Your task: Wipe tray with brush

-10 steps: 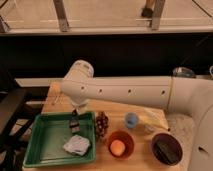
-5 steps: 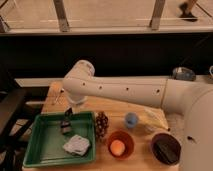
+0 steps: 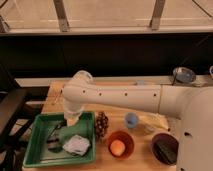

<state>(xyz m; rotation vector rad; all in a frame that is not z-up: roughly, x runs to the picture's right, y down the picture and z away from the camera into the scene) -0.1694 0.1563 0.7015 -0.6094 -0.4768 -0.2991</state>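
Tray [image 3: 40,152]: green, lying at the front left of the wooden table [image 3: 55,95].
Gripper [image 3: 68,123]: reaching down over the tray's far side, fingers pressing together, seemingly pinching the handle of the brush [image 3: 54,139].
Brush: slanting down-left inside the tray, head hanging low near its floor, just beside a pale cloth [image 3: 76,145].
Pine cone [image 3: 102,125], orange bowl [image 3: 120,146]: sitting right of the tray.
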